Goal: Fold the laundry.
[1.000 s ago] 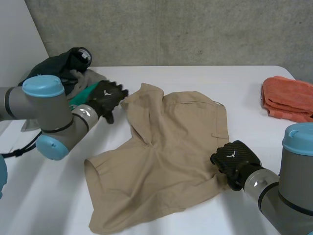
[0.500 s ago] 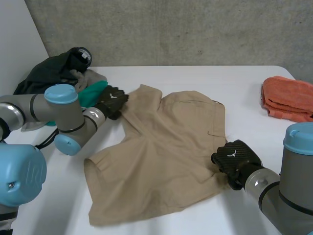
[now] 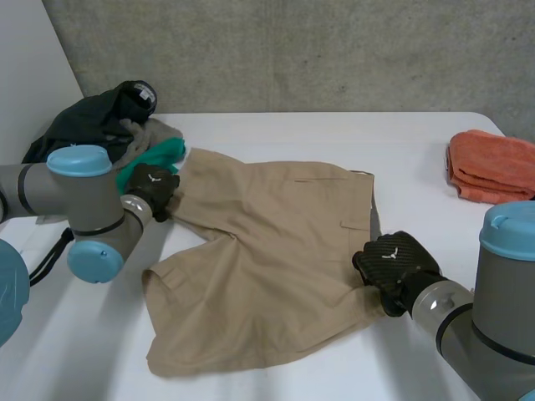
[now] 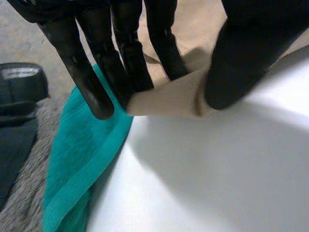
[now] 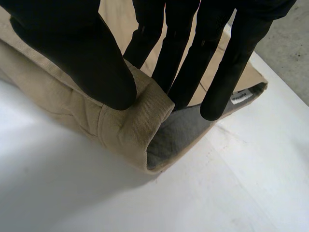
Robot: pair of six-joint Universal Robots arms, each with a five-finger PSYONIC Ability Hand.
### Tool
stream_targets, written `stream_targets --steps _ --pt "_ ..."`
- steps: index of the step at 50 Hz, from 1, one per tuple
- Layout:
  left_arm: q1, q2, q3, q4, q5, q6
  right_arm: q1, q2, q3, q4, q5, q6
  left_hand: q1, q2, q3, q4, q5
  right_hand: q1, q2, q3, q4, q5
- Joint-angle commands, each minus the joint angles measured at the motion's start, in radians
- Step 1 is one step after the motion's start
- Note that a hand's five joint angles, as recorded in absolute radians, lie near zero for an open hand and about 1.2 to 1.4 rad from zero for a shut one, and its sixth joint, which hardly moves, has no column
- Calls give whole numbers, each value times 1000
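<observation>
Lying spread and creased on the white surface (image 3: 292,134): one pair of tan shorts (image 3: 267,259), held by both hands.

Left hand (image 3: 152,185): at the shorts' far corner on the left arm's side. The left wrist view gives the grip, with the tan corner (image 4: 169,99) pinched between nearly straight fingers (image 4: 120,48) and the thumb (image 4: 241,58), just above the surface (image 4: 217,183).

Right hand (image 3: 393,263): at the shorts' edge on the right arm's side, toward its near end. The right wrist view gives the grip, with the thumb (image 5: 82,58) on top of a thick seamed edge (image 5: 125,121) and the fingers (image 5: 183,63) reaching past it. That view adds the grey lining (image 5: 178,133) and a small white label (image 5: 240,96).

Other laundry:
- Green cloth (image 3: 159,154), just beside the shorts' held left corner and seen at the left hand's fingertips (image 4: 82,159).
- Grey cloth (image 3: 146,129) and dark garment (image 3: 92,117), heaped beyond the green cloth, farther from the shorts.
- Orange cloth (image 3: 493,167), folded, well apart from the shorts on the right arm's side.

Change over the last second: the left hand has drawn its corner outward toward the green cloth, and the fold that lay over the shorts' far left part is now opened flat. The right hand keeps its place on its edge.
</observation>
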Motion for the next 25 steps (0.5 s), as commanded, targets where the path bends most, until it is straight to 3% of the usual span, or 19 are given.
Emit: stream_targets --steps 1,7,16,25 --pt "-18 106 -28 -60 -44 -11 -4 2 -27 -2 -3 13 -408 -427 -443 -441 -449 304 216 202 194 230" --pt "-23 333 -172 -143 -36 -74 -6 16 -72 -6 -3 51 -526 -545 -561 -559 -567 304 216 202 194 230" --pt "-90 657 -500 -268 -23 -296 -19 77 -161 -6 -1 166 -561 -581 -596 -594 -602 304 216 202 194 230" --pt "-167 883 -807 -299 -10 -318 -18 108 -181 -37 5 186 -523 -543 -558 -556 -564 304 216 202 194 230"
